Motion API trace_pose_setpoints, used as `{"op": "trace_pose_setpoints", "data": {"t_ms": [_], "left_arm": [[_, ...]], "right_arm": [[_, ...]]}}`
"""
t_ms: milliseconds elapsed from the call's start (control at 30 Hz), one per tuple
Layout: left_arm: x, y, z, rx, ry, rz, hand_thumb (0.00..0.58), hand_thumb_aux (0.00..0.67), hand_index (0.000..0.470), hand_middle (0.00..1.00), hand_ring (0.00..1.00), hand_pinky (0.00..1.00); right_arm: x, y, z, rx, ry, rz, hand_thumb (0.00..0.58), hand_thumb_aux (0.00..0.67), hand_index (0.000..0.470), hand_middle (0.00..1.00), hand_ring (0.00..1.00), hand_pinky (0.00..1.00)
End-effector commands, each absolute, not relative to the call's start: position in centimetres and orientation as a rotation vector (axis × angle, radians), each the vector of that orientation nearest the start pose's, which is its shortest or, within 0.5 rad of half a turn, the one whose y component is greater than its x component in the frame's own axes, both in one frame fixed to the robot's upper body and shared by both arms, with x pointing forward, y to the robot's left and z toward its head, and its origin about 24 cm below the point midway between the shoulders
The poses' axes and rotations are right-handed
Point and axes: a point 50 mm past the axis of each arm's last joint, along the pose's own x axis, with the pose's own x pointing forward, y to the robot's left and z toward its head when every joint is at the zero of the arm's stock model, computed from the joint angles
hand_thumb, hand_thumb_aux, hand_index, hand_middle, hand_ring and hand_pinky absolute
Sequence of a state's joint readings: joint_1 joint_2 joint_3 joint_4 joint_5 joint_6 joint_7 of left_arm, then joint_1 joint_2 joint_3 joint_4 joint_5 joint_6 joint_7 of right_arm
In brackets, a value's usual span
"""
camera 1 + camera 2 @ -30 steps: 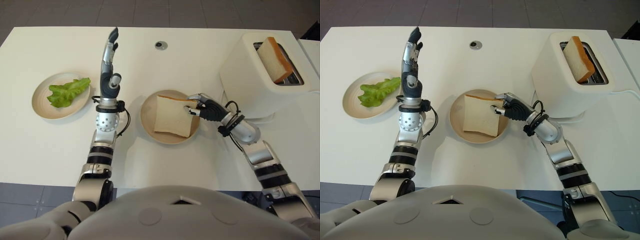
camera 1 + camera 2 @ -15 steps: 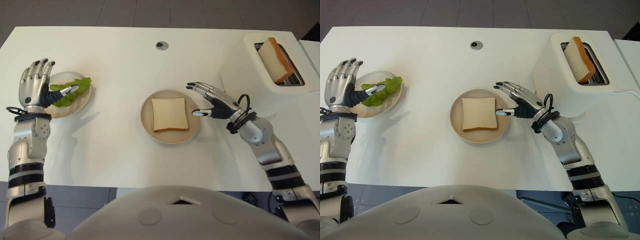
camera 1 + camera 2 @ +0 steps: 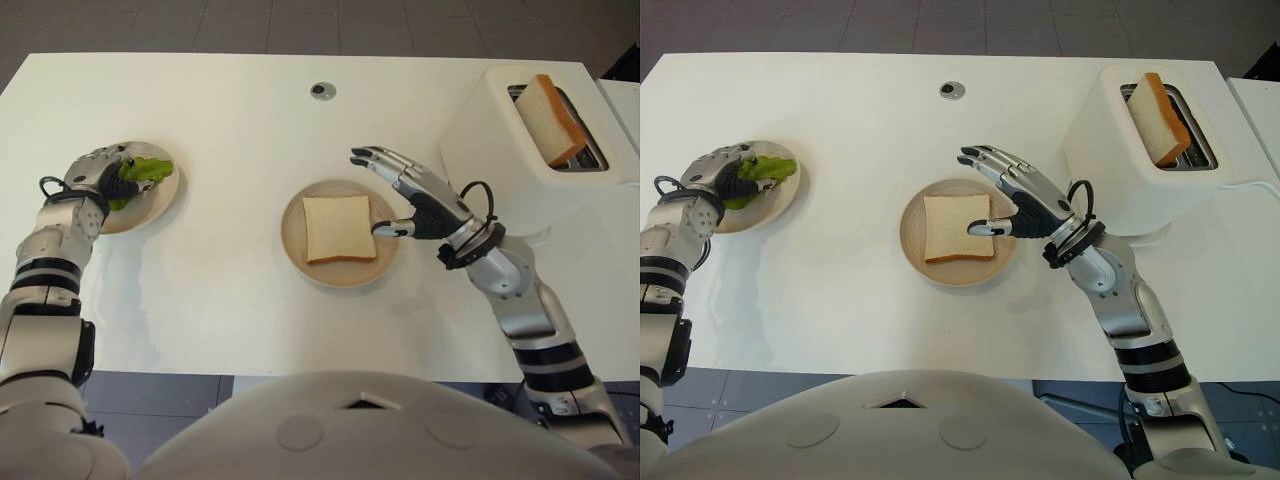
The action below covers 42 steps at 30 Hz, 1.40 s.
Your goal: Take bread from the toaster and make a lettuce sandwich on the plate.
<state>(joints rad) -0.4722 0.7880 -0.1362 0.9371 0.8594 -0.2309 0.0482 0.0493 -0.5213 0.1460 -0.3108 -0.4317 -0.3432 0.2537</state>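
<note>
One slice of bread (image 3: 338, 227) lies flat on the round plate (image 3: 295, 243) in the middle of the table. A second slice (image 3: 556, 117) stands up out of the white toaster (image 3: 500, 150) at the right. My right hand (image 3: 412, 195) hovers just right of the plate with its fingers spread, holding nothing. On a smaller plate (image 3: 150, 198) at the left lies a green lettuce leaf (image 3: 148, 170). My left hand (image 3: 97, 175) rests on that plate with its fingers still nearly spread at the leaf.
A small round grommet (image 3: 321, 90) sits in the table near the far edge. The toaster's cable (image 3: 630, 181) runs off to the right. Bare white tabletop (image 3: 220, 280) lies between the two plates and along the front edge.
My left hand has come down from beside the lettuce plate onto the leaf, its fingers still nearly spread. My right hand let go of the slice on the plate and lifted away, fingers spread.
</note>
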Motion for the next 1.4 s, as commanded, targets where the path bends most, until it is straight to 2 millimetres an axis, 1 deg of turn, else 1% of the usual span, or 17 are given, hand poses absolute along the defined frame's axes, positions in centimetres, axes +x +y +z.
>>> {"op": "trace_pose_setpoints", "data": {"t_ms": [33,200,267,367,433,500,567,667,800,1033,1067,1100,1133,1167,1267,1333,1400], "left_arm": [[29.7,35.0,5.8,1.581,0.365,-0.104,0.58,0.67,0.47,0.0,0.0,0.0],[30.1,34.3,7.2,1.543,0.2,-0.023,0.58,0.67,0.47,0.0,0.0,0.0],[30.2,32.8,8.0,1.434,0.066,-0.003,0.58,0.67,0.47,0.0,0.0,0.0],[29.6,26.1,9.2,1.081,-0.243,-0.152,0.58,0.67,0.47,0.0,0.0,0.0],[28.4,21.5,9.3,0.893,-0.351,-0.314,0.58,0.67,0.47,0.0,0.0,0.0],[27.4,17.5,8.7,0.768,-0.39,-0.491,0.58,0.67,0.47,0.0,0.0,0.0],[26.6,14.3,7.7,0.694,-0.392,-0.646,0.58,0.67,0.47,0.0,0.0,0.0],[26.1,11.0,6.0,0.658,-0.365,-0.804,0.58,0.67,0.47,0.0,0.0,0.0],[26.3,8.1,4.2,0.648,-0.329,-0.908,0.58,0.67,0.47,0.0,0.0,0.0],[27.0,6.3,2.0,0.704,-0.283,-0.94,0.58,0.67,0.47,0.0,0.0,0.0],[27.0,6.4,1.8,0.72,-0.279,-0.946,0.568,0.573,0.402,0.0,0.0,0.0],[27.0,6.5,1.7,0.732,-0.279,-0.951,0.505,0.428,0.3,0.0,0.0,0.0],[26.9,6.7,1.8,0.734,-0.285,-0.953,0.045,0.026,0.018,0.0,0.0,0.0],[26.8,6.8,1.9,0.734,-0.291,-0.955,0.0,0.0,0.0,0.0,0.0,0.0],[26.8,7.2,2.4,0.728,-0.31,-0.949,0.0,0.0,0.0,0.0,0.0,0.0],[26.8,7.5,2.8,0.733,-0.328,-0.942,0.0,0.0,0.0,0.0,0.0,0.0],[26.8,7.8,3.3,0.737,-0.346,-0.926,0.0,0.0,0.0,0.0,0.0,0.0]], "right_arm": [[22.2,-15.6,11.6,-0.957,-0.473,0.523,0.0,0.0,0.0,0.0,0.0,0.0],[22.5,-15.8,11.2,-0.948,-0.464,0.5,0.0,0.0,0.0,0.0,0.0,0.0],[22.6,-15.9,11.0,-0.94,-0.464,0.488,0.0,0.0,0.0,0.0,0.0,0.0],[22.8,-16.8,11.7,-0.912,-0.486,0.418,0.0,0.0,0.0,0.0,0.0,0.0],[22.9,-17.8,12.2,-0.899,-0.49,0.372,0.0,0.0,0.0,0.0,0.0,0.0],[22.9,-18.7,12.6,-0.895,-0.492,0.337,0.0,0.0,0.0,0.0,0.0,0.0],[23.0,-19.3,13.1,-0.896,-0.497,0.312,0.0,0.0,0.0,0.0,0.0,0.0],[22.9,-20.2,13.6,-0.903,-0.502,0.278,0.0,0.0,0.0,0.0,0.0,0.0],[22.7,-21.2,14.2,-0.917,-0.503,0.232,0.0,0.0,0.0,0.0,0.0,0.0],[22.2,-22.9,14.6,-0.949,-0.487,0.173,0.0,0.0,0.0,0.0,0.0,0.0],[22.1,-23.3,15.0,-0.961,-0.491,0.151,0.0,0.0,0.0,0.0,0.0,0.0],[21.9,-23.8,15.5,-0.975,-0.496,0.123,0.0,0.0,0.0,0.0,0.0,0.0],[21.8,-24.7,16.3,-0.997,-0.503,0.073,0.0,0.0,0.0,0.0,0.0,0.0],[21.7,-25.5,17.0,-1.026,-0.509,0.019,0.0,0.0,0.0,0.0,0.0,0.0],[21.0,-29.1,19.5,-1.257,-0.499,-0.277,0.0,0.0,0.0,0.0,0.0,0.0],[20.9,-30.7,19.0,-1.352,-0.422,-0.365,0.0,0.0,0.0,0.0,0.0,0.0],[20.9,-31.7,17.3,-1.403,-0.318,-0.383,0.0,0.0,0.0,0.0,0.0,0.0]]}}
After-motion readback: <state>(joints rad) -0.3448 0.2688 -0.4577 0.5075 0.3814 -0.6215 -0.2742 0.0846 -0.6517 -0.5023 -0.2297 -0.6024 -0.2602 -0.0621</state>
